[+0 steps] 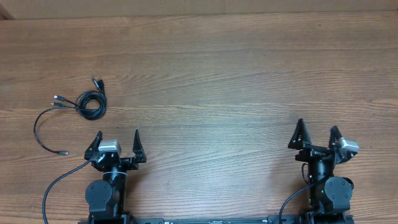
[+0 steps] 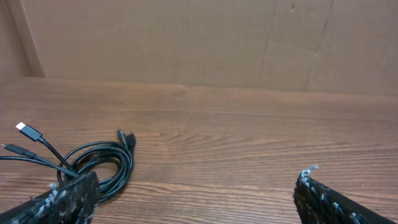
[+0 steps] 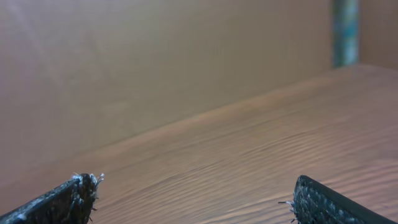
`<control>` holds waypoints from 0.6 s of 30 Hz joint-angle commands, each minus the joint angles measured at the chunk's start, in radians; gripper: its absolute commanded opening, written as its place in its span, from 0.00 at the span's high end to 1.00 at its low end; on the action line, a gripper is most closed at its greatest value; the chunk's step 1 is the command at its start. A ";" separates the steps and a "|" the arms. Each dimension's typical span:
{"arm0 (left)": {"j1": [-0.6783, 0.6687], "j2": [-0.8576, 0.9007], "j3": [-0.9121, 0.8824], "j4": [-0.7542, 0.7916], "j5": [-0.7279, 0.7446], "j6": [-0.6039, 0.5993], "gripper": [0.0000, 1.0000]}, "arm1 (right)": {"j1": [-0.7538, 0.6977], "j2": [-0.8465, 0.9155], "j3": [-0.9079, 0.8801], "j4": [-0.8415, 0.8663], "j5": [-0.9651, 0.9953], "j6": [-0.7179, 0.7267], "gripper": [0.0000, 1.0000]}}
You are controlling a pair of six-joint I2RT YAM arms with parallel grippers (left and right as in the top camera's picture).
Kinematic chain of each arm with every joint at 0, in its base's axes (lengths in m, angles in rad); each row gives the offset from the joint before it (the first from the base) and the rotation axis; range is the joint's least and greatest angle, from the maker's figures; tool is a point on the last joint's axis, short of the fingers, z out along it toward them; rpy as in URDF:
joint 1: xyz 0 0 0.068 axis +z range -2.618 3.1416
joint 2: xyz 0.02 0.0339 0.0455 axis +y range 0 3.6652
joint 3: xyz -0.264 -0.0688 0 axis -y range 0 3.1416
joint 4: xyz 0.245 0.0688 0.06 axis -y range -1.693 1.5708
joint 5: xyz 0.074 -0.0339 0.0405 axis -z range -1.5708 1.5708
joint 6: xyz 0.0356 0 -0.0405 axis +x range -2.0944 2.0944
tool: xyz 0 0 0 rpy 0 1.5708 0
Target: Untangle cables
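The cables (image 1: 89, 102) lie as a small tangled black coil on the wooden table at the left, with plug ends sticking out and one long loose strand (image 1: 38, 134) curving toward the front. In the left wrist view the cables (image 2: 102, 165) sit just ahead of the left finger, a white-tipped plug (image 2: 27, 130) pointing left. My left gripper (image 1: 117, 136) stands open a short way in front of the coil, touching nothing. My right gripper (image 1: 318, 127) is open at the front right, far from the cables, with only bare table between its fingers (image 3: 311, 199).
A brown cardboard wall (image 2: 186, 43) runs along the table's far edge. The arms' own thicker black cables (image 1: 53, 190) trail off near the front edge by each base.
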 commanded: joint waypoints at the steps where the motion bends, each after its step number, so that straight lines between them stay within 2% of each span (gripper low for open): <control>1: -0.005 -0.011 -0.003 -0.002 -0.006 -0.027 0.01 | -0.004 -0.008 -0.010 0.014 -0.132 0.000 0.00; 9: -0.005 -0.011 0.049 -0.050 0.001 -0.061 0.00 | -0.004 -0.008 0.036 0.006 -0.159 -0.002 0.00; 18: -0.005 0.043 0.224 -0.078 0.029 -0.091 0.00 | -0.004 0.039 0.183 0.006 -0.186 -0.021 0.00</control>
